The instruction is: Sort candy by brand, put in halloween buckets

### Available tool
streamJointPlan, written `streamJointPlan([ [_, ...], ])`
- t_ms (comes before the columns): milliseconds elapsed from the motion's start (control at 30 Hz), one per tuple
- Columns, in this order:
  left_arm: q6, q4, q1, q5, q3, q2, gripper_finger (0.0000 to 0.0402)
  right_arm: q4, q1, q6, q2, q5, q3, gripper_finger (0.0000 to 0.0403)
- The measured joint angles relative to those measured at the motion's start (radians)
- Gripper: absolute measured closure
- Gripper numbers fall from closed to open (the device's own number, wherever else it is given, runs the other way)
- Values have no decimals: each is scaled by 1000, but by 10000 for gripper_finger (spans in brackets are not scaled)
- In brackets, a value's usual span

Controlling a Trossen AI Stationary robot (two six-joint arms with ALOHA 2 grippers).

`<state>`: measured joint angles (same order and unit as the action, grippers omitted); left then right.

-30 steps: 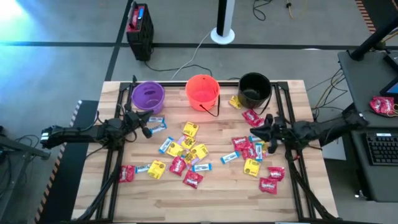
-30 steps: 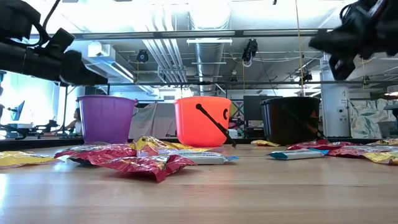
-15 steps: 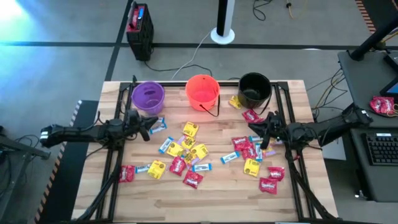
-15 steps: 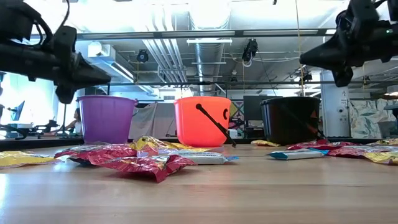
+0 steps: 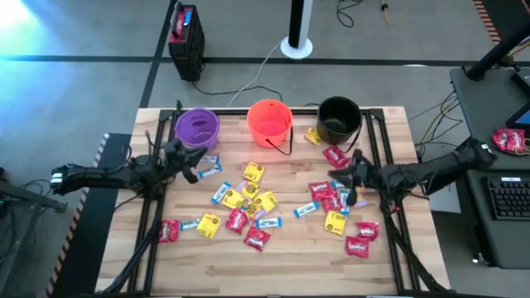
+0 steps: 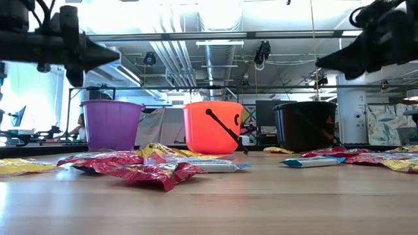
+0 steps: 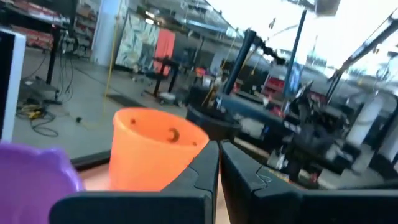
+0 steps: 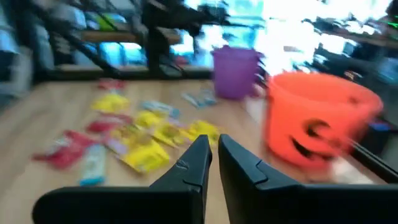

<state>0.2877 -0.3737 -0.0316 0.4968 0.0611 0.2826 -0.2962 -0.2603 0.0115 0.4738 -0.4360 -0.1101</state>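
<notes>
1. Left gripper (image 5: 192, 168): fingers together, empty, near purple bucket (image 5: 197, 128).
2. Right gripper (image 5: 338, 176): fingers nearly together, empty, over candy (image 5: 248, 199) scattered mid-table.
3. Orange bucket (image 5: 270, 122), black bucket (image 5: 339, 118): table's far edge.

wooden table (image 5: 281, 265) | black case (image 5: 185, 40), floor behind | white pole base (image 5: 296, 46) | keyboard (image 5: 507, 197), right

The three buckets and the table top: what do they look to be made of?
The purple bucket, orange bucket and black bucket look like smooth moulded plastic: even colour, thin rims, and the black one has a slight sheen. The orange one carries a thin black handle, probably plastic too. The table top looks like bare light wood: plank seams and grain show, with a matte finish.
</notes>
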Motion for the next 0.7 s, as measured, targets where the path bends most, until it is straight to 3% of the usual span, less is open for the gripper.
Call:
streamJointPlan([
  [100,57,-67,-7,69,42,9,402,-29,-13,-19,8,-9,-26,374],
  [333,160,-64,-4,-121,125,55,402,305,-30,-162,73,-16,-237,374],
  [533,519,44,11,-144,114,145,402,634,-29,-342,167,-57,-401,374],
  [700,579,36,41,-148,113,254,402,788,-30,-378,239,-54,-487,374],
])
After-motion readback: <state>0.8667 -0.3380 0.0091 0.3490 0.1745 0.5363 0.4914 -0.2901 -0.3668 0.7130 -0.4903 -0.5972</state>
